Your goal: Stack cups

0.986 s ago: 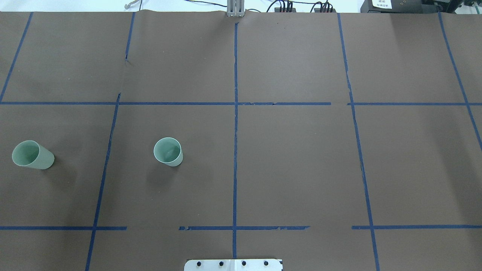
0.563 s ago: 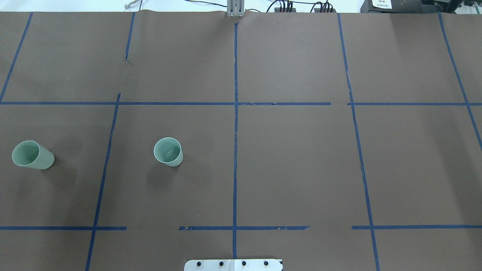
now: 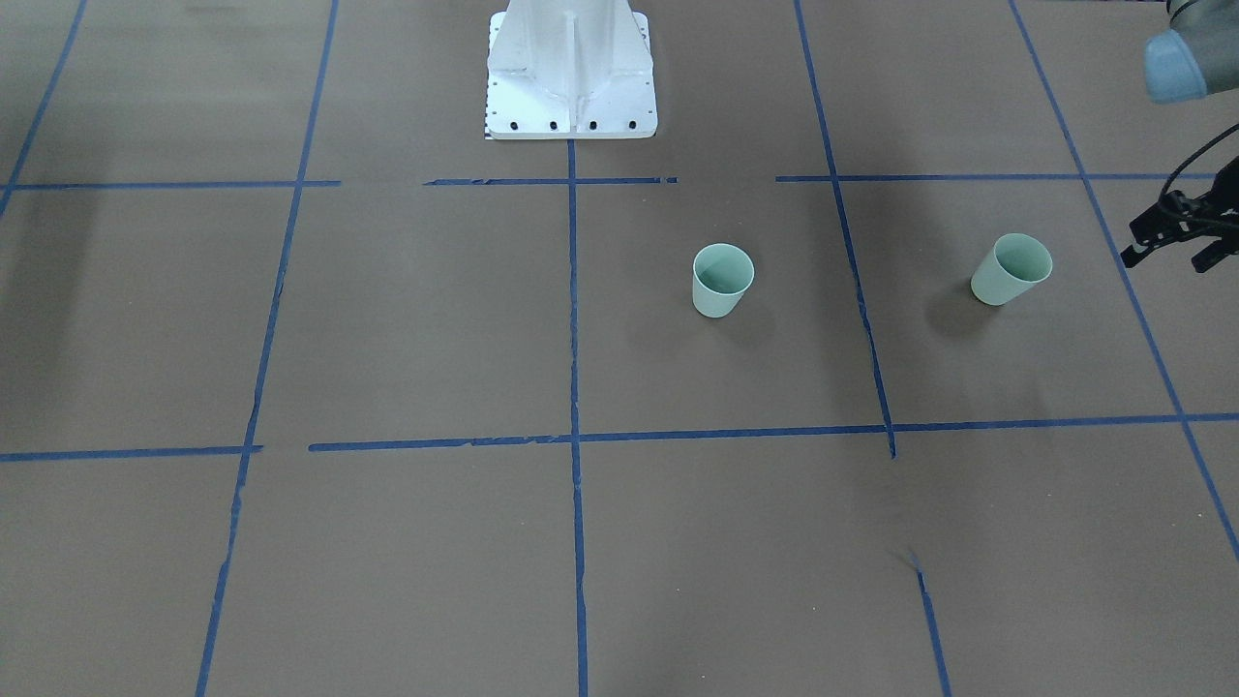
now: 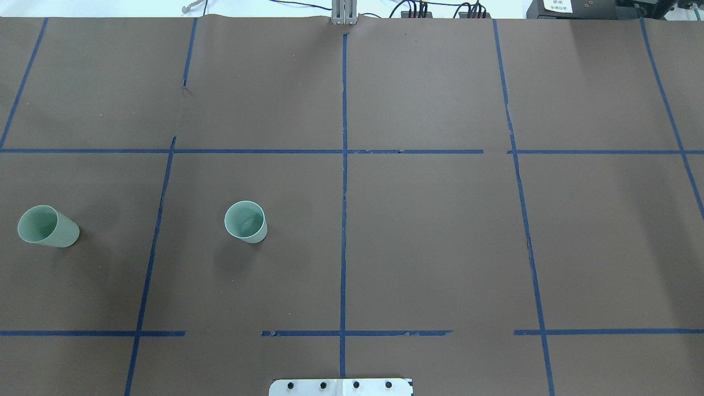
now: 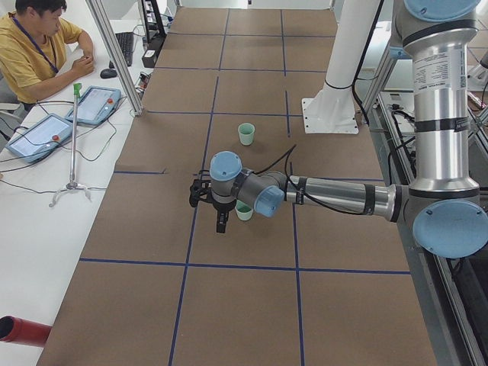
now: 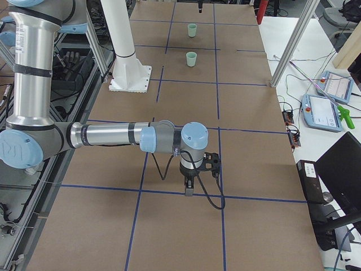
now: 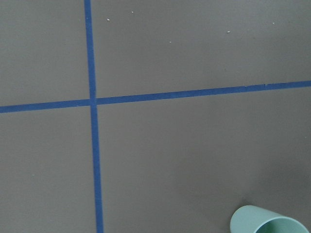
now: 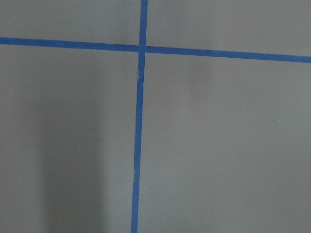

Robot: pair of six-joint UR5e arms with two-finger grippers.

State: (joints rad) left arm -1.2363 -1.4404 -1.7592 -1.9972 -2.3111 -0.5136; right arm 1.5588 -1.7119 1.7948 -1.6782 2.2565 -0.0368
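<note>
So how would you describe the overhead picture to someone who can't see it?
Two small pale green cups stand apart on the left half of a brown table: the outer cup near the left edge, the inner cup closer to the middle. Blue tape lines divide the table into rectangles, and a white metal plate shows at the bottom edge.

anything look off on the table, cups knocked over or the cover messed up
The cups are fine: the inner cup and the outer cup stand upright, mouths up, well apart. Only the cover looks rough: the blue tape grid has gaps and offset joins, and the brown paper is puckered at one tape end.
</note>
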